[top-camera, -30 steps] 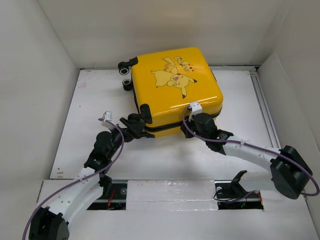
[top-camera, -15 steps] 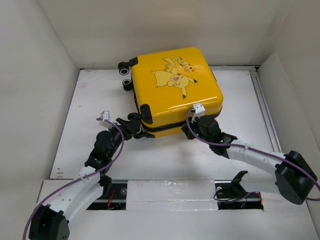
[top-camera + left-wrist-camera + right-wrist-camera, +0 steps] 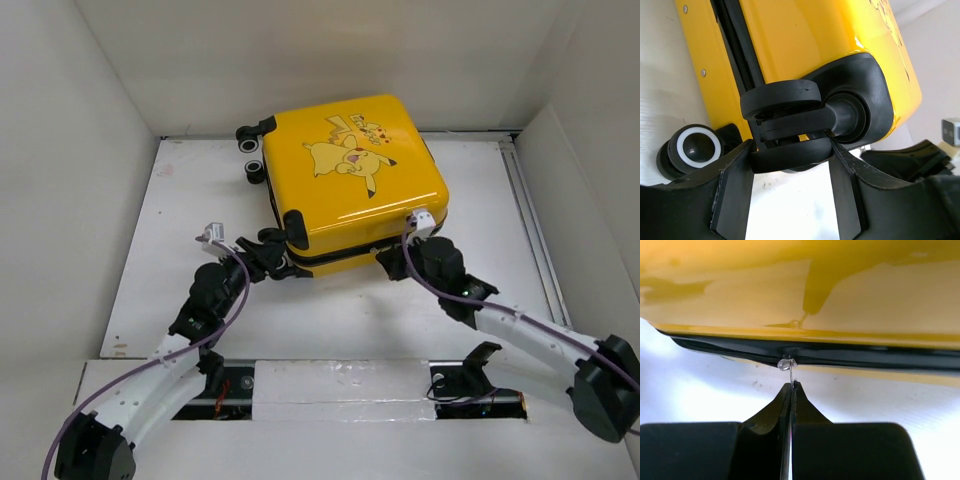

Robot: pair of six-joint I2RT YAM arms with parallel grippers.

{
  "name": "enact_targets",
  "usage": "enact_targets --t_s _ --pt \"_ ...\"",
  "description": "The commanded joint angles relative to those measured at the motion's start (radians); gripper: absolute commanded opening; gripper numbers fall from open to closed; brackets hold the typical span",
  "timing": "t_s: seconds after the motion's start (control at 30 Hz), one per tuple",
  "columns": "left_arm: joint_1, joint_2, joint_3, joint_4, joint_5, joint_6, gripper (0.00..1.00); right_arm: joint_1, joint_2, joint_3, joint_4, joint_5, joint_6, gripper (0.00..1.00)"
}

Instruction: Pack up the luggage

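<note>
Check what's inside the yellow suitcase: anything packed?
Cannot tell. The suitcase lies with its shells together, so the inside is covered. Only its yellow outside and black zipper line show; right jaws pinch the zipper pull, left jaws clamp a wheel.

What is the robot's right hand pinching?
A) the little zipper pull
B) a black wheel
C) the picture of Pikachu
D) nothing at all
A: in the right wrist view, the right gripper has its fingers shut on the thin zipper pull that hangs from the black zipper of the yellow luggage.
</note>
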Motion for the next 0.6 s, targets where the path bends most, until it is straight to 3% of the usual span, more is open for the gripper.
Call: enact_targets --t_s 0.0,0.17,0.33,0.5,0.57 --pt "0.020 -0.028 0.081 0.062 -0.136 0.044 0.00 -0.087 -0.153 -0.037 -0.064 0.146 0.044 0.00" --pt "0.020 -0.019 0.090 0.062 -0.138 0.053 0.00 -0.191 -0.261 -0.056 -0.131 0.150 0.030 0.00" --pt "0.020 0.034 0.081 0.147 -0.035 0.044 0.00 -0.176 -0.172 -0.056 -0.050 -0.027 0.007 0.00" --pt "0.005 0.064 0.070 0.214 0.042 0.023 0.00 0.026 -0.045 -0.027 0.102 -0.084 0.007 0.00" --pt "-0.043 0.093 0.096 0.214 0.033 0.023 0.00 0.164 0.048 0.047 0.125 -0.084 0.007 0.00"
